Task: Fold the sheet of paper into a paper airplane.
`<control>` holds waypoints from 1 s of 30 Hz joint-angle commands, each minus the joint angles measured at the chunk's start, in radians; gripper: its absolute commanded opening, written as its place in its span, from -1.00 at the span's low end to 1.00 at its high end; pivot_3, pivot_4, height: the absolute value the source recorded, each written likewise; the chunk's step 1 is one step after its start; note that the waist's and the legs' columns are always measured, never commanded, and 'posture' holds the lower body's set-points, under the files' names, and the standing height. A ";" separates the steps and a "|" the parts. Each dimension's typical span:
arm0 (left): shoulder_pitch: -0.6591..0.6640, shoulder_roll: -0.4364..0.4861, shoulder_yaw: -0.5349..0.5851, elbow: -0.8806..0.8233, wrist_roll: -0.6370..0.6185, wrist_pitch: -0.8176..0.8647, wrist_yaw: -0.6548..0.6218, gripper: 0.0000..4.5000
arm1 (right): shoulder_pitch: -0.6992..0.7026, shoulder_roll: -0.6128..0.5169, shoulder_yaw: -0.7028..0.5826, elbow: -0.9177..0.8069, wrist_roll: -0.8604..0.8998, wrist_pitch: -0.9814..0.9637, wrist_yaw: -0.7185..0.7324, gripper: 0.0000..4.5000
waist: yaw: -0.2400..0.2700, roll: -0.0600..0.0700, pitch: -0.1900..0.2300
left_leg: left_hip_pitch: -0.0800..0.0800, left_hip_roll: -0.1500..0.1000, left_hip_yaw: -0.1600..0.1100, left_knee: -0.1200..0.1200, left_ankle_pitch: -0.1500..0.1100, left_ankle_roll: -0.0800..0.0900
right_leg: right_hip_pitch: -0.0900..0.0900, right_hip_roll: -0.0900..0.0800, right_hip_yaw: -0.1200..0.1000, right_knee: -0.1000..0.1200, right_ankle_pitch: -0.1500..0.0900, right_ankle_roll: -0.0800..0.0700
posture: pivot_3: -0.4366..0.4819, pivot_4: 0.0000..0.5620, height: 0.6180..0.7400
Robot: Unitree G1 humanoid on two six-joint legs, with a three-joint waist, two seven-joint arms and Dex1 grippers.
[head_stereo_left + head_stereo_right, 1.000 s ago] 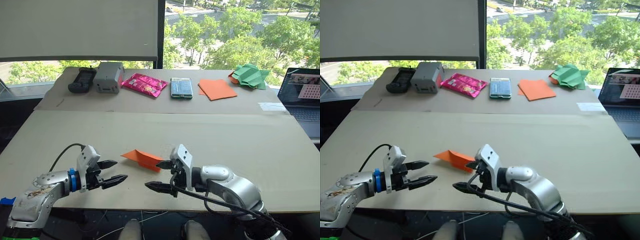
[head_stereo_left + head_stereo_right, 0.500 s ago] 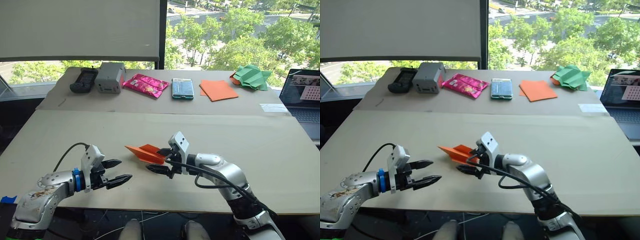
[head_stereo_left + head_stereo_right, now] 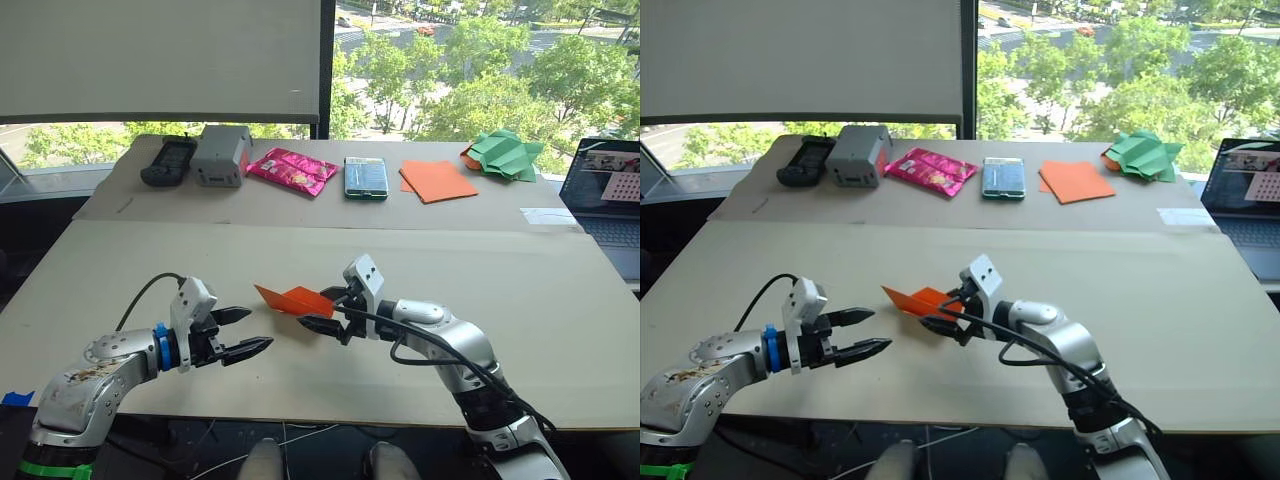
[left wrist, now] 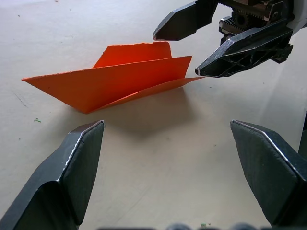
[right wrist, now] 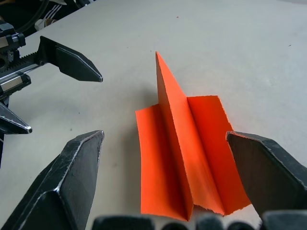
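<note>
Fingers of the right gripper [image 3: 322, 310] stand spread apart around the tail of the small pointed bright orange paper airplane [image 3: 293, 299], without pinching it; the plane rests on the pale beige tabletop [image 3: 540, 300], nose toward the left gripper [image 3: 244, 332], whose jaws also gape, empty, just beside it. My worry: if the right jaws shut off-centre, they may crush the upright centre fin or skid the light paper away. Compared with a second ago, both grippers sit farther up the table, and the plane has moved with the right one.
</note>
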 commanded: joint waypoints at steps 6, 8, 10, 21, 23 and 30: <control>-0.008 0.003 0.011 -0.084 -0.049 0.045 0.036 1.00 | -0.019 -0.001 0.019 0.018 -0.039 -0.058 0.008 0.18 | -0.001 0.000 0.000 | 0.004 0.000 0.000 0.000 0.000 0.000 | 0.004 0.000 0.000 0.000 0.000 0.000 | -0.05 -0.47 0.38; -0.006 0.006 0.011 -0.091 -0.056 0.051 0.041 1.00 | -0.018 -0.001 0.026 0.022 -0.048 -0.070 0.015 -0.15 | -0.001 0.000 0.000 | 0.004 0.000 0.000 0.000 0.000 0.000 | 0.004 0.000 0.000 0.000 0.000 0.000 | -0.05 -0.47 0.38; -0.006 0.009 0.011 -0.092 -0.059 0.055 0.042 1.00 | -0.014 -0.007 0.040 0.014 -0.063 -0.093 0.024 -0.44 | -0.002 0.000 0.000 | 0.005 0.000 0.000 0.000 0.000 0.000 | 0.004 0.000 0.000 0.000 0.000 0.000 | -0.05 -0.47 0.38; -0.002 0.026 0.015 -0.066 -0.059 0.040 0.025 1.00 | -0.023 -0.062 0.151 -0.013 -0.238 -0.221 0.022 -0.96 | -0.004 0.000 0.000 | 0.005 0.000 0.000 0.000 0.000 0.000 | 0.005 0.000 0.000 0.000 0.000 0.000 | -0.05 -0.47 0.38; -0.001 0.026 0.012 -0.058 -0.053 0.032 0.020 1.00 | -0.022 -0.074 0.172 -0.014 -0.269 -0.236 0.026 -0.96 | -0.004 0.000 0.000 | 0.005 0.000 0.000 0.000 0.000 0.000 | 0.005 0.000 0.000 0.001 0.000 0.000 | -0.05 -0.47 0.38; 0.014 0.023 0.006 -0.046 -0.041 0.009 0.012 1.00 | -0.018 -0.062 0.175 -0.022 -0.289 -0.234 0.028 -0.96 | -0.007 0.000 0.000 | 0.007 0.000 0.000 0.000 0.000 0.000 | 0.007 0.000 0.000 0.001 0.000 0.000 | -0.05 -0.47 0.38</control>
